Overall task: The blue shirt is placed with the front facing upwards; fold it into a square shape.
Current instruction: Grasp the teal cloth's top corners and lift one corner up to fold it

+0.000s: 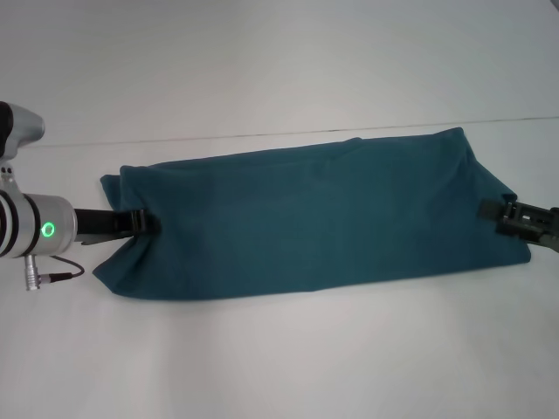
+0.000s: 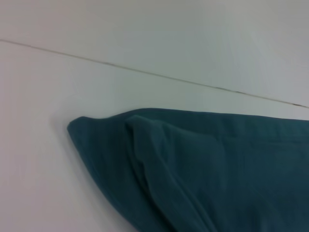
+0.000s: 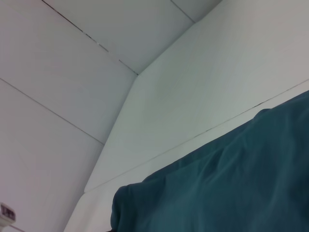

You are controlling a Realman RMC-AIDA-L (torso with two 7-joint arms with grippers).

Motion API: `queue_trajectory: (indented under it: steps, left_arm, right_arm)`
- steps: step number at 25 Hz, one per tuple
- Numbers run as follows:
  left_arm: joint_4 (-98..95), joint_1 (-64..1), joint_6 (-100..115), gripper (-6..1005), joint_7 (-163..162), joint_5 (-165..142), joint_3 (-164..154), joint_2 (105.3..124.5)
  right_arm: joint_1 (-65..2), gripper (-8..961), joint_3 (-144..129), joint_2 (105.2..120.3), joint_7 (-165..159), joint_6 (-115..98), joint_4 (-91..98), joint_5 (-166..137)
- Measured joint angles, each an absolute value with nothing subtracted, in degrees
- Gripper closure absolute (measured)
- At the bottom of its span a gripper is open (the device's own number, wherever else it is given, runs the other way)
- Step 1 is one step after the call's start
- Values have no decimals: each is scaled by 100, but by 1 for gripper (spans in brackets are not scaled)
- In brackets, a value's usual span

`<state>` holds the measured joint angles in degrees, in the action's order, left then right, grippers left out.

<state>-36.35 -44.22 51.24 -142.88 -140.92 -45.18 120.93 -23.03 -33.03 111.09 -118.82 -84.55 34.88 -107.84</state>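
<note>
Teal blue shirt [image 1: 314, 218] (folded band) | left end effector [image 1: 147, 223] seemingly pinching its edge | right end effector [image 1: 507, 212] open above it

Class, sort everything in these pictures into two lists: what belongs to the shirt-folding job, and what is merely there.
Job: blue shirt, folded into a long strip; left gripper at one end; right gripper at the other.

Merely there: white table.

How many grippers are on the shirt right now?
1: the left gripper at the blue shirt's left end, with the right gripper open above its right end.
</note>
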Motion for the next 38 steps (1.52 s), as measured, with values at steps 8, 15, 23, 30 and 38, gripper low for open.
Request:
queue_trajectory:
  steps: [8, 15, 23, 30, 38]
  left_arm:
    - [-3621, -4421, 5089, 870, -14261, -14096, -4647, 12111]
    - [-3808, -4245, 5378, 965, -13760, -13488, -4588, 12125]
    - [-3910, -4042, 5909, 966, -13071, -12548, -4592, 12060]
    - [-3909, -4016, 5734, 969, -13213, -12604, -4554, 12039]
    - [-3898, -3847, 5681, 972, -13783, -12981, -3899, 11855]
  right_arm:
    - [-2310, 6, -3305, 11109, -11882, -8461, 3488, -10784]
    - [-2308, 6, -3297, 11109, -11882, -8470, 3488, -10784]
    - [-2321, 6, -3279, 11109, -11886, -8460, 3489, -10784]
    - [-2358, 6, -3300, 11109, -11913, -8454, 3489, -10784]
    - [-2323, 6, -3279, 11109, -11918, -8452, 3489, -10784]
